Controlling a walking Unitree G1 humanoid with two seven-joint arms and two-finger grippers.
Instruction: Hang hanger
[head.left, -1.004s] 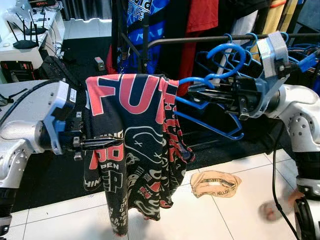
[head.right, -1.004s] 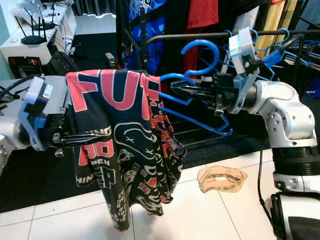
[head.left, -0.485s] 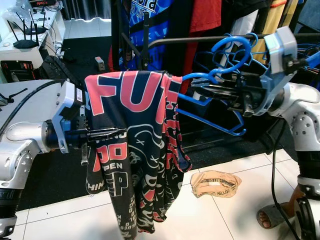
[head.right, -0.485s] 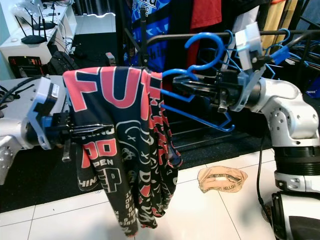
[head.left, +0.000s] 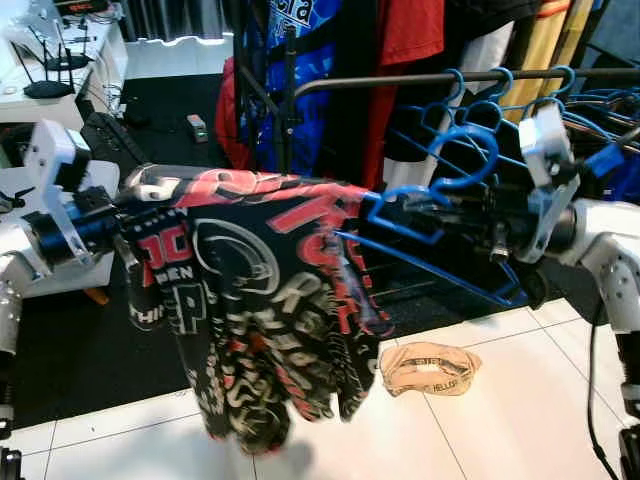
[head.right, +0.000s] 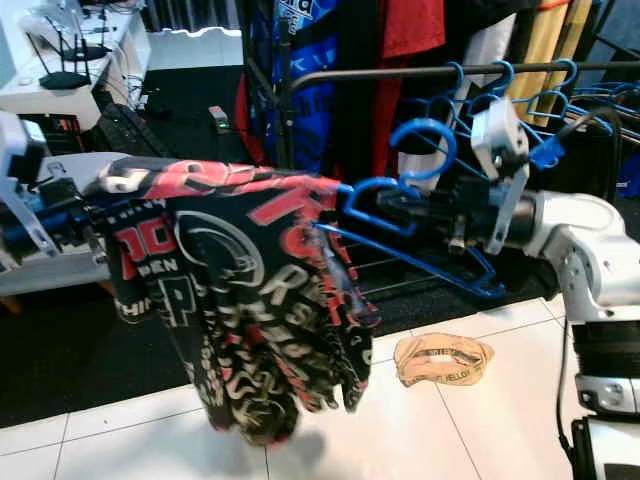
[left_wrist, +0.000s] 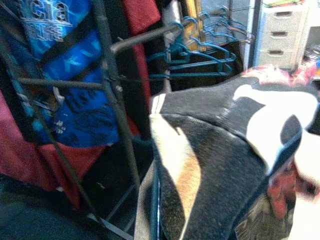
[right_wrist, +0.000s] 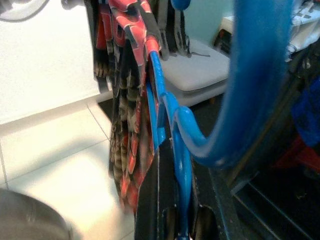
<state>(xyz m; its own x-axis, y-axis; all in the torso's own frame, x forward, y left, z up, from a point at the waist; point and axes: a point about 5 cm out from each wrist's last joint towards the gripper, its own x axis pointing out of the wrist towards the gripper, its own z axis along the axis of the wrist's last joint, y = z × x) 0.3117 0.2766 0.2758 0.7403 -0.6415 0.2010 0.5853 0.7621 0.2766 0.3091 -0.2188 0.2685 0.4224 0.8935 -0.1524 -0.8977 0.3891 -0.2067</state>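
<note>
Right pincer (head.left: 440, 207) pinches the blue hanger (head.left: 430, 225) below the rail (head.left: 440, 78); left pincer (head.left: 125, 215) grips the shirt (head.left: 260, 300); hooking remains undone.

**Shirt fabric close against the rack**

A black shirt (left_wrist: 220, 165) with white and tan print bulges up close to the camera, red showing at its far edge. Just beside it stands the dark rack (left_wrist: 117, 115), upright post meeting a rail. Blue hangers (left_wrist: 200, 47) hang in a row on that rail. A blue garment (left_wrist: 55, 65) and red cloth (left_wrist: 142, 15) hang behind the post. Well beyond the rack sits a white drawer unit (left_wrist: 282, 37).
</note>
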